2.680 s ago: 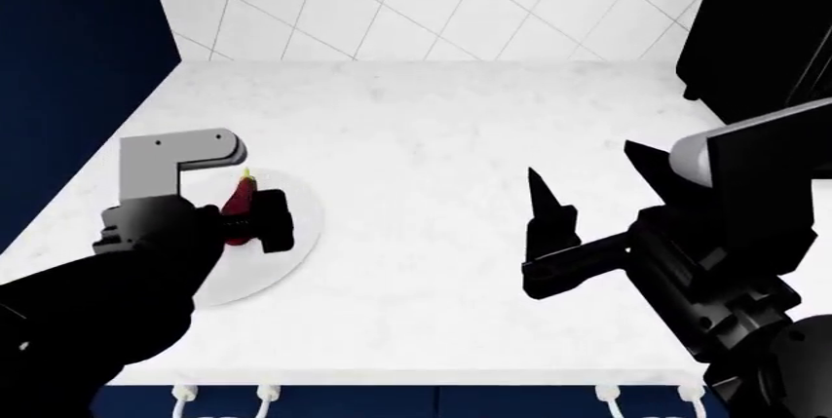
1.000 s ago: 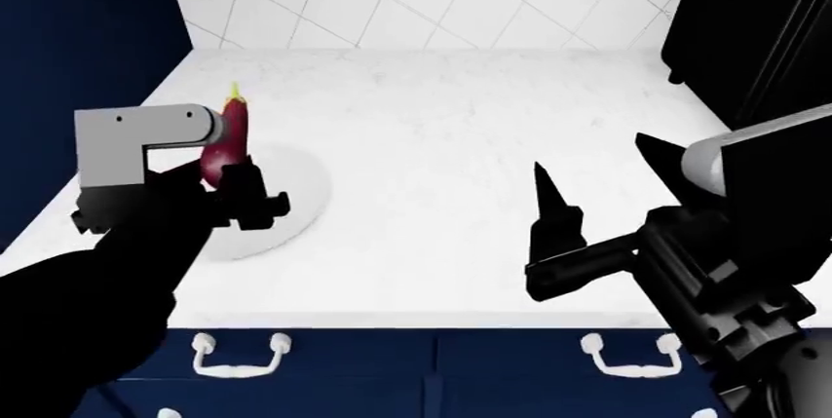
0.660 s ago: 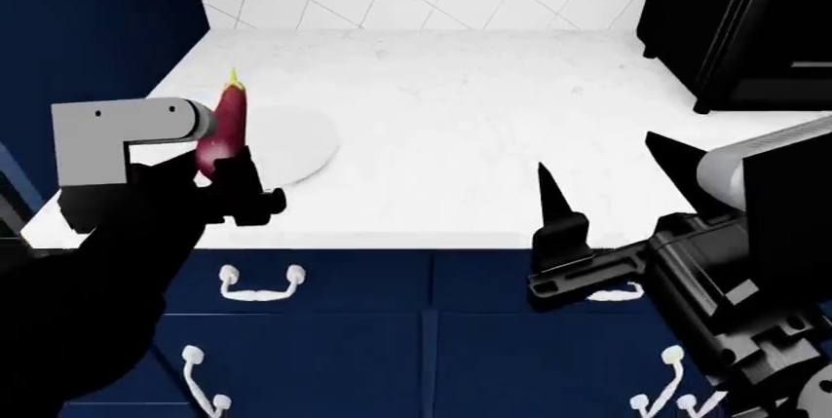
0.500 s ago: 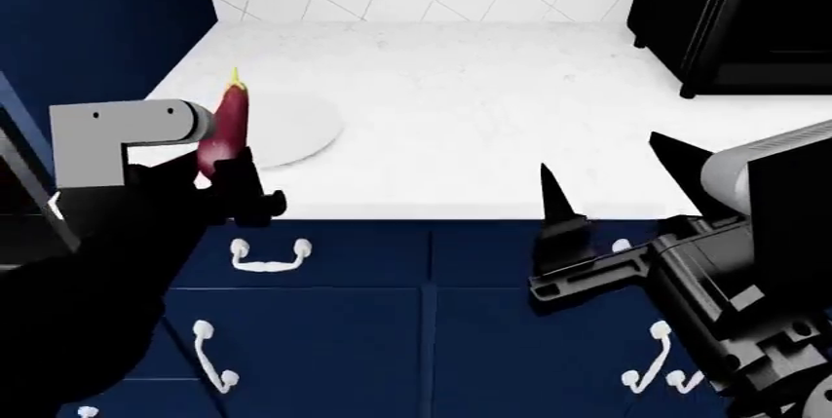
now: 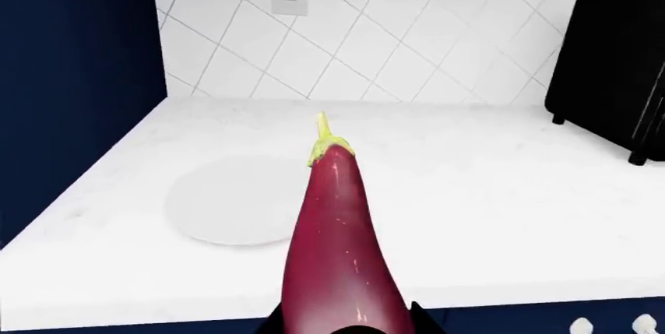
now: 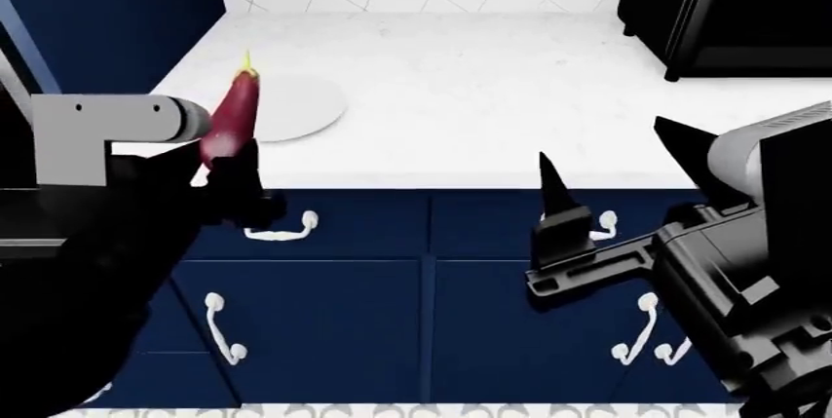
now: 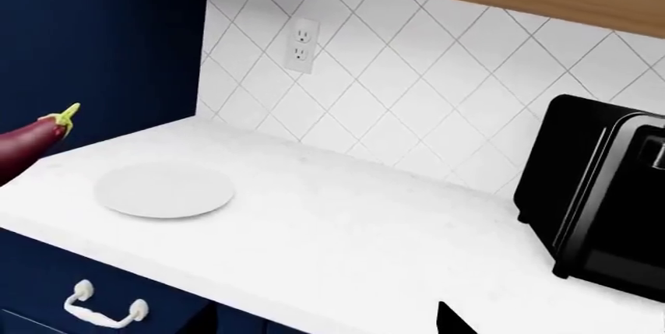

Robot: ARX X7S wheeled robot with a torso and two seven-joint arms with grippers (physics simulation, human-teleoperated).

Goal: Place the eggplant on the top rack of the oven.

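The eggplant (image 6: pixel 233 118), glossy purple with a yellow-green stem tip, is held upright in my left gripper (image 6: pixel 236 171), level with the counter's front edge. In the left wrist view the eggplant (image 5: pixel 339 248) fills the middle, with the jaws shut on its lower end. It also shows at the edge of the right wrist view (image 7: pixel 31 144). My right gripper (image 6: pixel 607 150) is open and empty in front of the drawers; two fingertips show in its wrist view. The oven and the top rack are out of view.
A white counter (image 6: pixel 494 96) carries an empty white plate (image 6: pixel 294 108) at its left and a glossy black countertop appliance (image 6: pixel 735 4) at the back right. Navy drawers with white handles (image 6: pixel 280 230) are below. A navy cabinet side (image 6: pixel 117 9) stands at the left.
The left gripper lifted the eggplant off the plate and still holds it. The view has drawn back from the counter, so the drawers now show. The right gripper stays open.
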